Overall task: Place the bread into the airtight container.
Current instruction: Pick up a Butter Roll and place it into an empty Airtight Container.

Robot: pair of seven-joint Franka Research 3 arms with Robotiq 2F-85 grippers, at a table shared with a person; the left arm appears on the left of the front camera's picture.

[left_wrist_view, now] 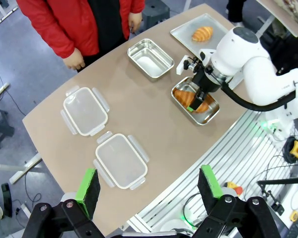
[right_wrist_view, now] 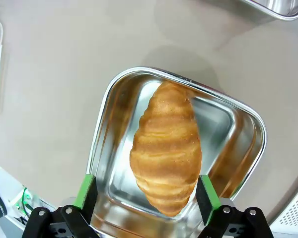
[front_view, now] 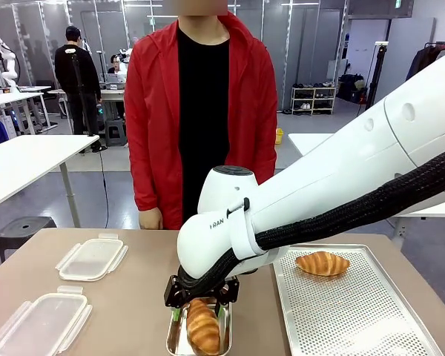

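Observation:
A golden croissant, the bread (right_wrist_view: 166,148), lies lengthwise inside a shiny steel airtight container (right_wrist_view: 109,114) near the table's front edge. My right gripper (right_wrist_view: 146,193) hovers just above it, open, with its green pads (right_wrist_view: 85,191) standing clear on either side of the bread. From the front, the same bread (front_view: 202,326) rests in the container (front_view: 172,340) below my right gripper (front_view: 200,315). My left gripper (left_wrist_view: 149,186) hangs open high over the table, holding nothing. A second croissant (front_view: 322,263) sits on the perforated tray (front_view: 356,311).
A second, empty steel container (left_wrist_view: 150,58) stands farther back. Two clear plastic lids (front_view: 91,258) (front_view: 41,322) lie on the table's left side. A person in a red jacket stands at the far edge, one hand (left_wrist_view: 75,60) hanging near the table.

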